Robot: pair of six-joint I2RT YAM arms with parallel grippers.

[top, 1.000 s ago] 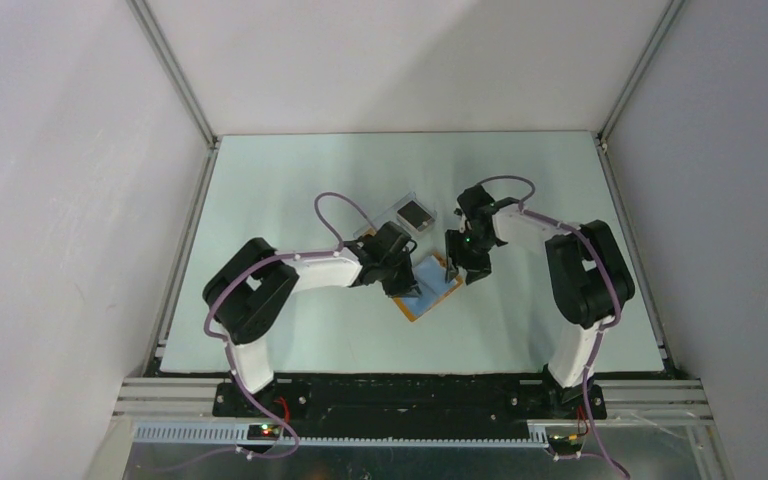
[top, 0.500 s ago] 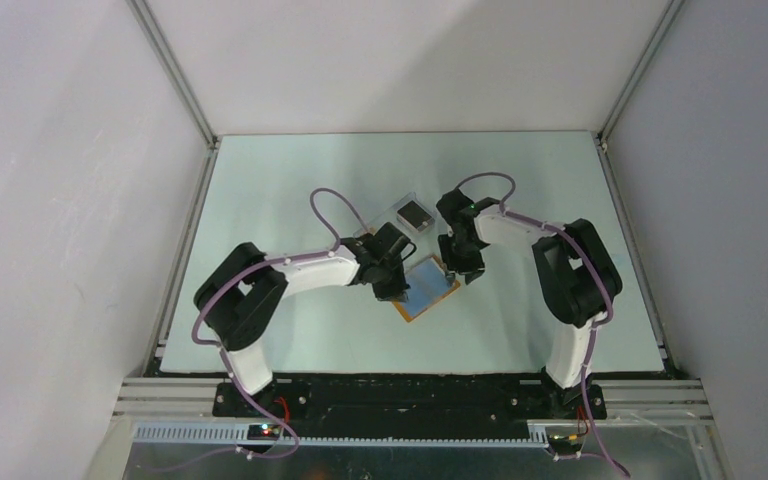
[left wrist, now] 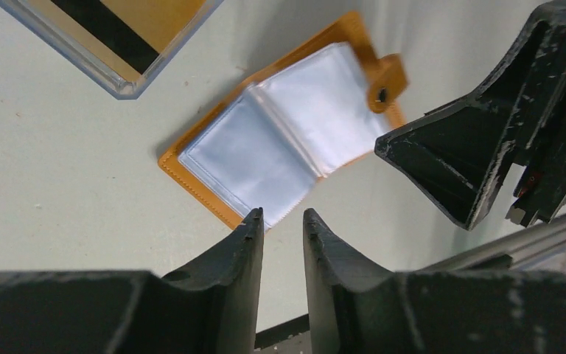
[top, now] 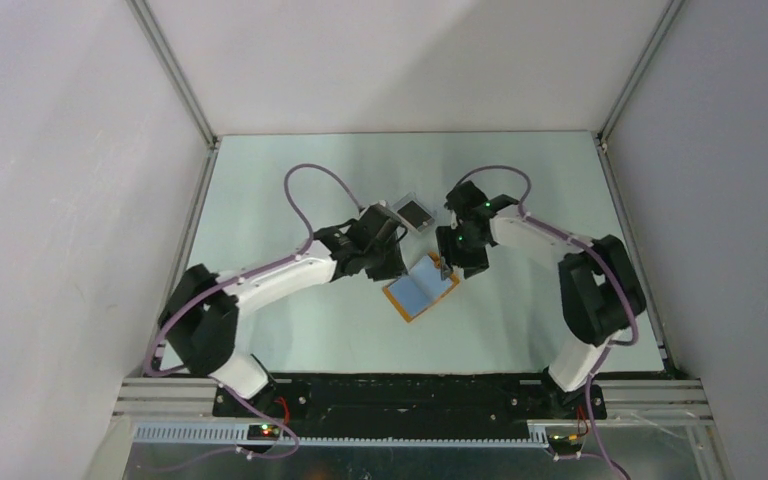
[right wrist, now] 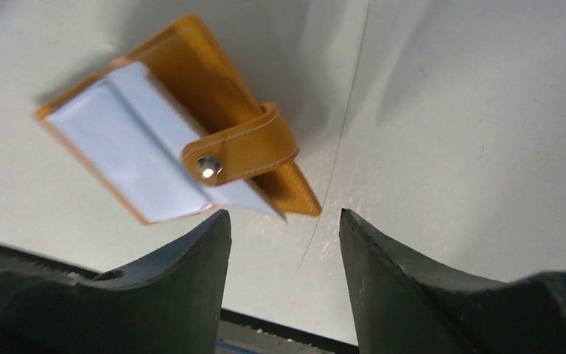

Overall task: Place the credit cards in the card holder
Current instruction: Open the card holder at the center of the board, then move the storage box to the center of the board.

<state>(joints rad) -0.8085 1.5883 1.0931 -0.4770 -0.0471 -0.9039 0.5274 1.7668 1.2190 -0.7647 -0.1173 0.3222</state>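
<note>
The orange card holder (top: 420, 289) lies open on the table, its pale blue clear sleeves facing up. It also shows in the left wrist view (left wrist: 280, 140) and the right wrist view (right wrist: 133, 140), with its clasp tab (right wrist: 239, 151) folded over the sleeves. My left gripper (top: 390, 266) (left wrist: 281, 215) hovers just left of it, empty, with only a narrow gap between the jaws. My right gripper (top: 448, 265) (right wrist: 284, 214) is open and empty at the holder's clasp end. A gold card with a black stripe sits inside a clear case (left wrist: 110, 37). No loose card shows.
The clear plastic case lies just behind the two grippers. The right gripper's fingers (left wrist: 457, 162) stand close to the holder's right side. White walls and metal rails enclose the pale table (top: 280, 200).
My left arm has stretched out and its gripper has drawn back off the card holder toward the far left. The right gripper has shifted slightly. The holder has stayed about where it was.
</note>
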